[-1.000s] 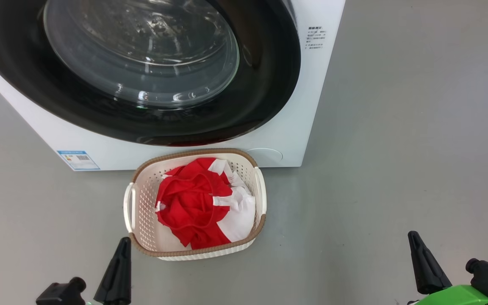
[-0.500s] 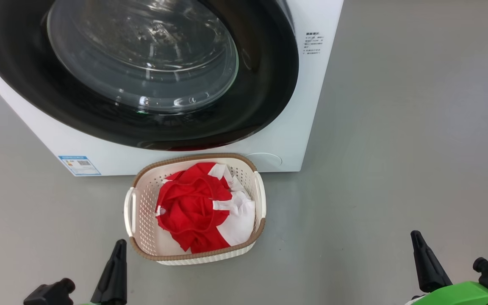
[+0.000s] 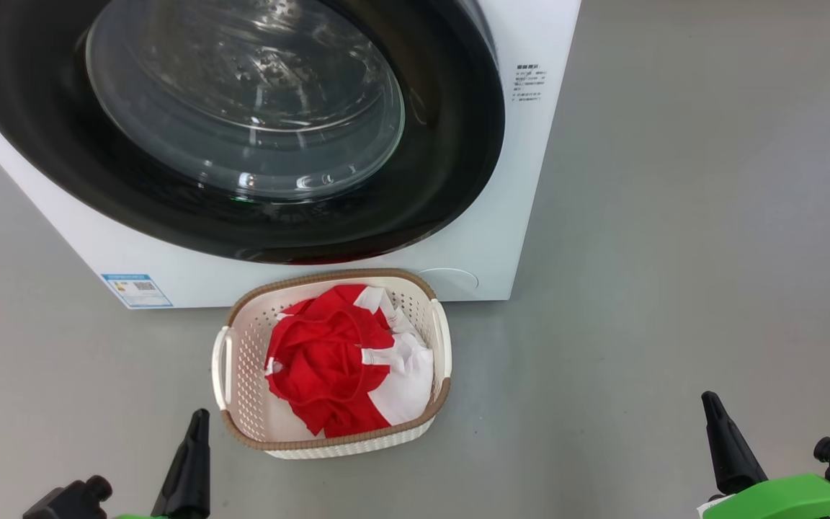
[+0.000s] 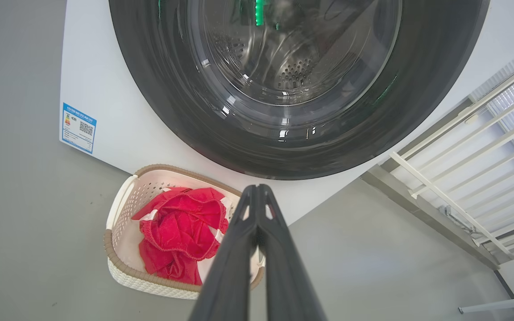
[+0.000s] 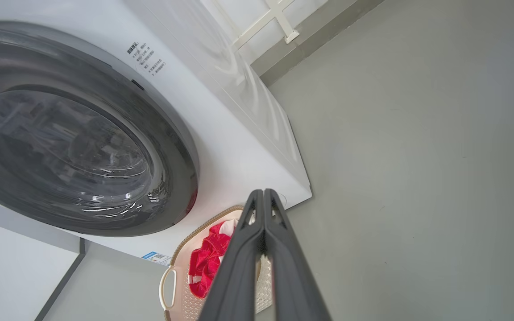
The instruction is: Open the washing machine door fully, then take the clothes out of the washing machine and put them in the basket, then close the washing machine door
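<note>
From my station, the clothes [image 3: 336, 367] lie heaped in the basket [image 3: 242, 367], with the red fabric on top and white cloth spilling toward three o'clock. The basket sits on the grey floor [image 3: 674, 252] at six o'clock under the washing machine door [image 3: 451, 144], its far rim right up by the cabinet. I judge it was set there to keep the carry from the drum short.

The door looks seated flat against the front of the washing machine [image 3: 530, 180]. The right wrist view shows its black rim flush with the white panel. Through the glass I see bare steel drum and no fabric. A blue label [image 3: 136, 290] sits at ten o'clock from the basket.

My left gripper [image 3: 197, 425] hovers near the basket at about seven o'clock, with its fingers pressed together and nothing between them, as the left wrist view [image 4: 257, 191] confirms. My right gripper [image 3: 714, 418] is well apart at four o'clock, likewise clenched and empty [image 5: 263, 196].

Both point up toward the machine without touching it, which I read as a parked pose. All three steps appear done, so I'd only check the door latch.
</note>
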You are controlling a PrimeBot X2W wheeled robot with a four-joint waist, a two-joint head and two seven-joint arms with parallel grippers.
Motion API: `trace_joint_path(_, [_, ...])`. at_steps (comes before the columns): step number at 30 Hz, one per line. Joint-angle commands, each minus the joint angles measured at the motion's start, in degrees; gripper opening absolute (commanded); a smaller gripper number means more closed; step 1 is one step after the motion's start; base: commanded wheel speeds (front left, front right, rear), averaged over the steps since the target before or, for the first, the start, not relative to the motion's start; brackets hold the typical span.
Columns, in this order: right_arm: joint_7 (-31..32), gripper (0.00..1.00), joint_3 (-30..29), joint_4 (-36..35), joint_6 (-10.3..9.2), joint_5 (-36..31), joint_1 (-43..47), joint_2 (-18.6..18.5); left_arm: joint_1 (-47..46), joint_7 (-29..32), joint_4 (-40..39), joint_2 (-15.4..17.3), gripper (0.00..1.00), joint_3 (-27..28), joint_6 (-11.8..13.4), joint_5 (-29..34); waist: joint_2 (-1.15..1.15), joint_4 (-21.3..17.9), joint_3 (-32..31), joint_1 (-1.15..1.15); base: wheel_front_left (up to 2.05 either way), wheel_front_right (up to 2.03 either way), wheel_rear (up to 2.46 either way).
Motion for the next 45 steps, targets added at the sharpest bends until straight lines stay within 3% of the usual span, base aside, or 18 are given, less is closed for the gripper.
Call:
trace_joint_path(1, [0.22, 0.0, -0.16, -1.53, -0.02, 1.42, -2.61, -0.81, -1.56, 0.22, -1.02, 0.93, 0.0, 0.69, -0.14, -1.72, 0.0, -0.02, -0.13, -0.01, 0.0, 0.0, 0.0])
trace_joint_path(45, [7.25, 0.0, -1.79, -2.1, -0.04, 24.14, -5.93, -0.38, -3.26, 6.86, -0.59, 1.77, 0.0, 2.4, -0.28, -29.3, 0.0, -0.45, -3.48, -0.01, 0.0, 0.0, 0.0])
